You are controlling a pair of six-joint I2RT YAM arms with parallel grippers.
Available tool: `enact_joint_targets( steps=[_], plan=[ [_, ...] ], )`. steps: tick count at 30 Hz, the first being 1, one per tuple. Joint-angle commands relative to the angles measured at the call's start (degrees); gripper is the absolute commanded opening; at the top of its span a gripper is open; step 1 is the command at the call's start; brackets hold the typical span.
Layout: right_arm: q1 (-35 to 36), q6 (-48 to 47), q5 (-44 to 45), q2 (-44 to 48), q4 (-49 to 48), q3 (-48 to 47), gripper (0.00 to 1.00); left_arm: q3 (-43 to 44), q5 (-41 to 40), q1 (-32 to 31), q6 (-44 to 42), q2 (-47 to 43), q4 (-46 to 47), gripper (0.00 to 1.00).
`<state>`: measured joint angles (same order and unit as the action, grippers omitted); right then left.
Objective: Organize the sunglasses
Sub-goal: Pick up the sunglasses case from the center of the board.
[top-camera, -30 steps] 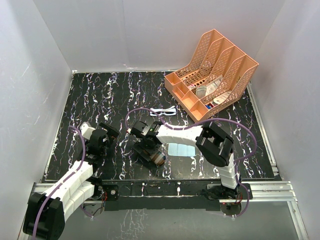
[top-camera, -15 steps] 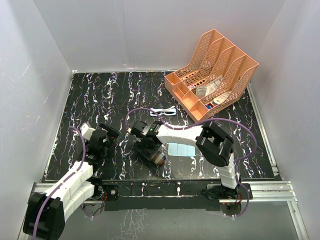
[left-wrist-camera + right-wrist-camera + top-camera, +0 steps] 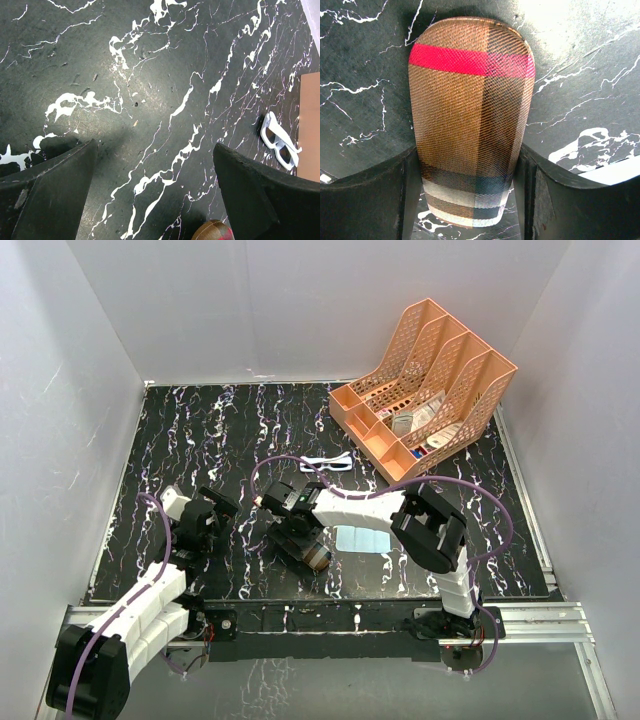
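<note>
**Right Arm Gripping, Left Arm Waiting**

The right arm is reaching leftward, its right gripper pointing down and clamping both long sides of the plaid case. The left arm is hovering left of the case, its left gripper holding its fingers wide apart.

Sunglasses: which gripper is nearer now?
Right. The right gripper, gripping the plaid case, is just toward the bases from the sunglasses; the left gripper, open, is farther off to their left.
</note>
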<state>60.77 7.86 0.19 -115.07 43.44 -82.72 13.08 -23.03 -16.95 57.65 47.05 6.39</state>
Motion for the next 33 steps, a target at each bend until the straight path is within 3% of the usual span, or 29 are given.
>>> enact_joint_targets(
  steps=[1,8,19,25,29,33],
  plan=[
    [0.44,1.22,-3.98,-3.47,-0.23,0.43,0.00,-0.42,0.39,0.50,-0.28,-0.58,0.21,0.99],
    [0.49,2.57,-3.32,-0.11,-1.48,-0.02,0.00,-0.27,0.43,0.51,-0.35,-0.73,0.12,0.98],
    [0.38,5.23,-3.93,13.86,-9.59,3.52,0.00,0.19,1.87,0.45,0.17,0.61,0.95,0.99],
    [-1.18,7.14,-7.42,24.98,-19.96,10.96,0.00,0.45,7.00,0.51,-1.29,1.61,5.05,0.99],
    [-4.32,10.16,-12.41,34.41,-32.36,18.25,0.00,2.91,11.07,0.51,-0.74,5.68,6.13,0.99],
    [-6.50,11.20,-15.30,39.47,-37.27,21.56,0.00,4.65,14.77,0.51,-0.06,9.79,8.12,0.99]
  ],
)
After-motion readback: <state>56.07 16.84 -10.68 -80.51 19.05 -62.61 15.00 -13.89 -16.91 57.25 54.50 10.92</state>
